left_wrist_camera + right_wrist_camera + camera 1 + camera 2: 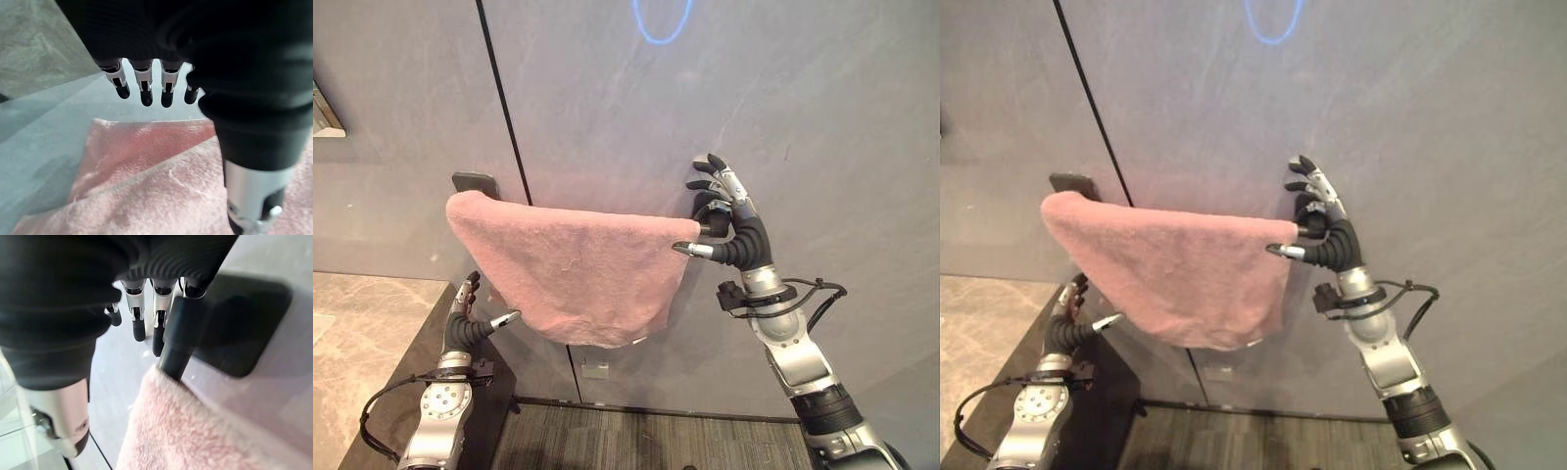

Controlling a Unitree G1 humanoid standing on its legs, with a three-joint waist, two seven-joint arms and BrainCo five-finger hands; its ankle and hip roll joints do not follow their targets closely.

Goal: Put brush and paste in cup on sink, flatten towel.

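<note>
**Towel on rail, both hands free**

While the pink towel (578, 274) hangs over the dark rail (177, 350), I see my right hand (732, 225) spread beside its rail end, and my left hand (470, 318) relaxed below its opposite edge.

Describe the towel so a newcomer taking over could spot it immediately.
Start at the grey wall panels ahead, split by a dark vertical seam. A dark bar is mounted on them, and the towel hangs over it between the left hand below and the right hand at its end. It is the pink, fluffy cloth, draped unevenly with one corner sagging low.
</note>
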